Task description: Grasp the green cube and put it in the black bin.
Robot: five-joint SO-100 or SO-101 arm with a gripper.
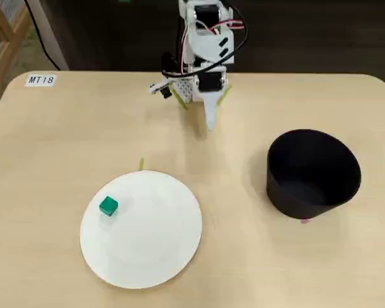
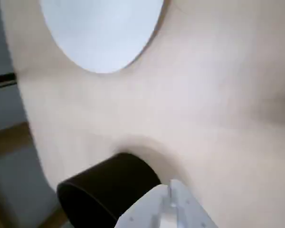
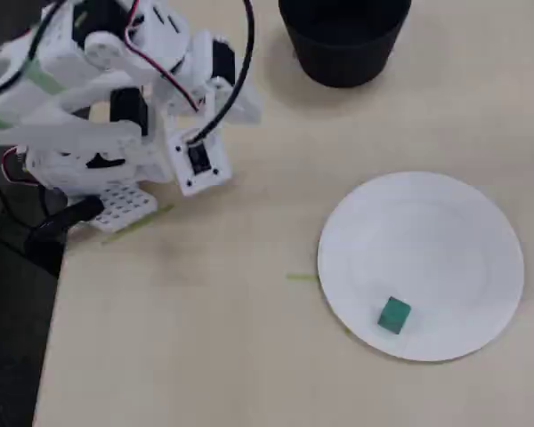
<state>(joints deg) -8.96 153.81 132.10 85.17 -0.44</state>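
The green cube (image 1: 108, 206) (image 3: 393, 315) rests on the white plate (image 1: 155, 247) (image 3: 427, 236), near the plate's left rim in a fixed view. It is out of the wrist view. The black bin (image 1: 294, 200) (image 3: 340, 59) (image 2: 109, 183) stands upright and apart from the plate, with nothing visible inside. My gripper (image 1: 210, 123) (image 3: 249, 107) (image 2: 170, 189) hangs folded near the arm's base at the table's far edge, jaws together and holding nothing, well away from cube and bin.
Thin green tape strips (image 1: 142, 164) (image 3: 300, 277) lie on the table by the plate's rim and by the arm's base. A white label (image 1: 40, 80) sits at the far left corner. The wrist view shows the plate's edge (image 2: 102, 33) above the bin.
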